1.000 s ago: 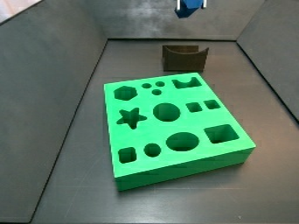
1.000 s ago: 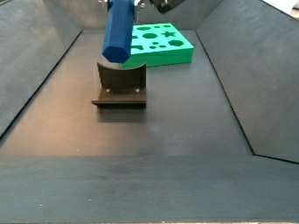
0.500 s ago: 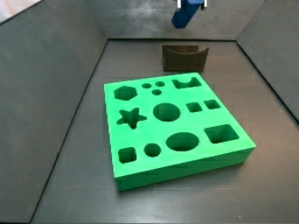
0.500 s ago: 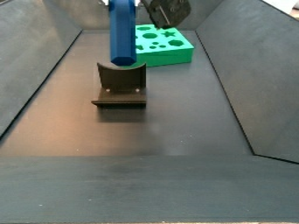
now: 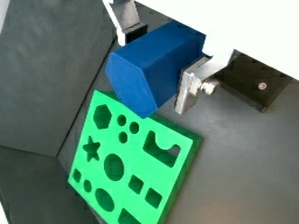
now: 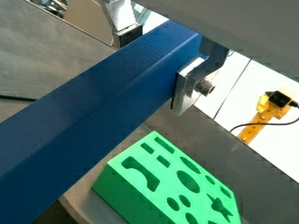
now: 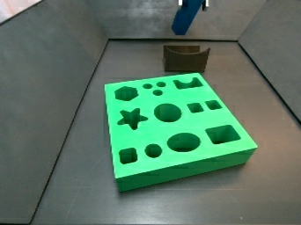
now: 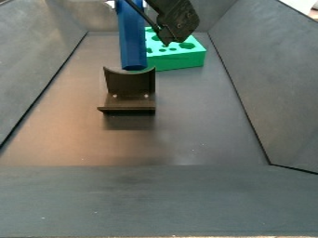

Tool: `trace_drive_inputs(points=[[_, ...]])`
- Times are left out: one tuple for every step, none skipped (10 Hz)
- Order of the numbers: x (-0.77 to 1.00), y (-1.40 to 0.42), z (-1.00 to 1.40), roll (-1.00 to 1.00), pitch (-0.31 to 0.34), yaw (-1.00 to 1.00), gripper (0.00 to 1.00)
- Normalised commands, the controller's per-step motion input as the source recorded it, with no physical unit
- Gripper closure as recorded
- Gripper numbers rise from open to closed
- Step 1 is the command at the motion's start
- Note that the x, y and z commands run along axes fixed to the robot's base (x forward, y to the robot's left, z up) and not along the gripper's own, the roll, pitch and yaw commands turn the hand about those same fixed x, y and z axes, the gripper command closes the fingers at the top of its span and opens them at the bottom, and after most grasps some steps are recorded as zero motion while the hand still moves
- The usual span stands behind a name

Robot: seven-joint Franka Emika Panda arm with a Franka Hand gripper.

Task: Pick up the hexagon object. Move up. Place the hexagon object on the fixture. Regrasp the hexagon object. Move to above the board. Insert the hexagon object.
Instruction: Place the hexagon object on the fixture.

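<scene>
The hexagon object [image 8: 130,37], a long blue bar, hangs tilted in the air with my gripper [image 8: 174,14] shut on its upper part. In a side view its lower end [image 7: 184,26] is above the fixture [image 7: 186,57] and clear of it. Both wrist views show the bar [image 5: 152,70] [image 6: 105,114] clamped between the silver fingers [image 5: 193,79] [image 6: 193,83] of the gripper [image 5: 160,52] [image 6: 158,52]. The green board [image 7: 177,127] [image 8: 178,51] lies flat beside the fixture [image 8: 128,88], its cut-outs facing up [image 5: 128,162] [image 6: 176,179].
Sloping grey walls [image 7: 53,97] [image 8: 267,84] close in the dark floor on both sides. A yellow fitting with a cable [image 6: 271,105] lies beyond the wall. A dark block with a screw hole [image 5: 260,83] shows past the gripper in a wrist view.
The arm has turned with the bar, and more of the gripper shows. The bar has swung from a strong tilt to a lesser one above the fixture.
</scene>
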Motion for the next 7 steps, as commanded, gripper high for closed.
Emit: trace_drive_inputs(points=[[0.05,0.04,-0.01,-0.16,-0.002,-0.2,1.0],[0.08,0.03,-1.0,-0.12,0.046,-0.13,1.0],[0.09,0.03,-1.0,-0.11,0.033,-0.11,1.0],[0.1,0.03,-1.0,-0.1,0.005,-0.1,1.0],[0.11,0.03,-1.0,-0.07,-0.031,-0.1,1.0],[0.11,0.02,-1.0,-0.06,-0.056,-0.08,1.0],[0.11,0.02,-1.0,-0.05,-0.074,-0.07,1.0]])
